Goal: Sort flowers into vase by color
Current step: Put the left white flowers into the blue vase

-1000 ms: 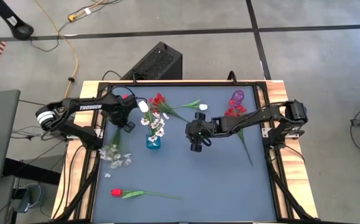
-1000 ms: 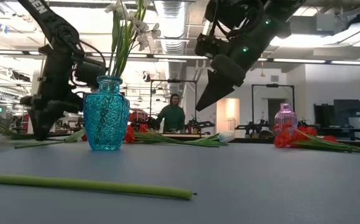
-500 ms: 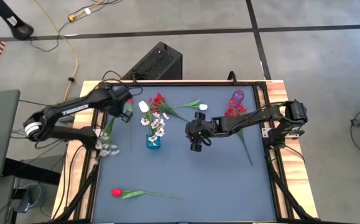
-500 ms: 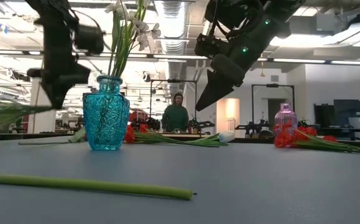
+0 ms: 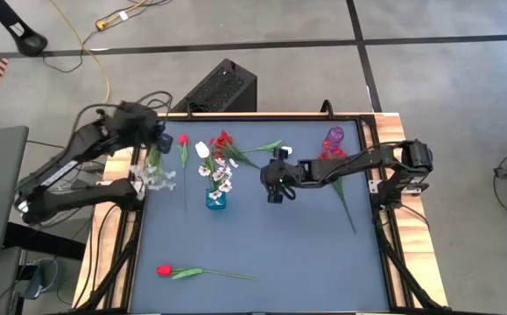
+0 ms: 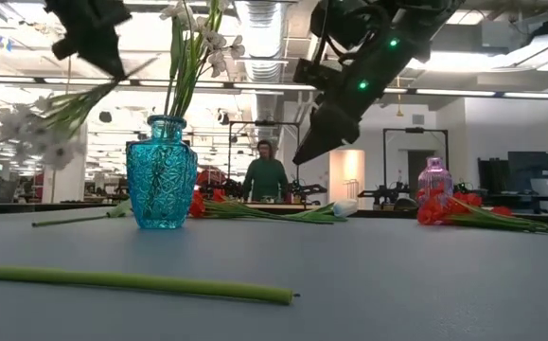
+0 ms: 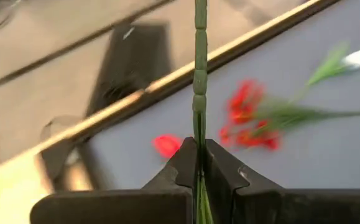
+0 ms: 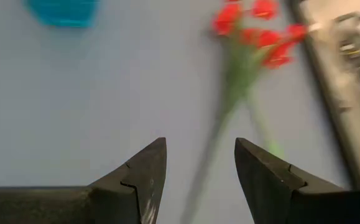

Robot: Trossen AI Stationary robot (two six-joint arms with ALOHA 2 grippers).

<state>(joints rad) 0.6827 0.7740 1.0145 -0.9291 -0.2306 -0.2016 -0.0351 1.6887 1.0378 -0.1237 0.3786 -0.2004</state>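
Both arms are dark, jointed, with black cables; the right arm [image 6: 378, 57] shows green lights, its gripper [image 8: 195, 171] has wedge-shaped black fingers.

The blue-grey table [image 5: 262, 254] carries a teal vase [image 5: 215, 199] — a red tulip [image 5: 164, 271] lies well in front of it, red sprays [image 5: 225, 144] just behind.

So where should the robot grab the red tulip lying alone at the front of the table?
Probably mid-stem, coming straight down from above. The red tulip lies flat with its thin green stem stretched across bare table, so fingers could close across the stem without squashing the bud. Nothing lies close to it.
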